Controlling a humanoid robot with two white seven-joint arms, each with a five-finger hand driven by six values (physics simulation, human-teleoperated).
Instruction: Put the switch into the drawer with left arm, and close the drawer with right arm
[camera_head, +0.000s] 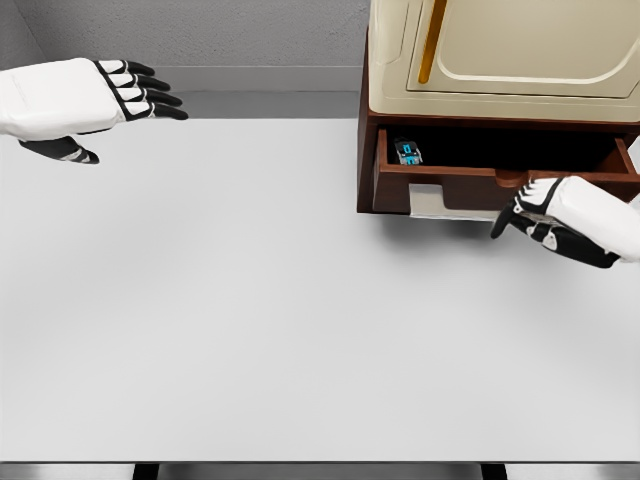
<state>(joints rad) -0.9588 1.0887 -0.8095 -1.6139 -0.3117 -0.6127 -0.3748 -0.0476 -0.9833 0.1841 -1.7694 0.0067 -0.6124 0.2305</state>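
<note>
Here, in the head view, the switch lies inside the open drawer at two o'clock. The right hand, fingers curled and holding nothing, touches the drawer front. The left hand hovers at ten o'clock over the bench, fingers extended, empty.

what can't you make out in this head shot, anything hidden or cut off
- Switch: too small in the head view to read any detail.
- Drawer interior: the rear is dark under the cream appliance.
- Right hand: whether it touches the drawer front is unclear; its arm is cut by the right edge.
- Left hand: arm cut by the left edge.
- Appliance: top cut off by the frame.
</note>
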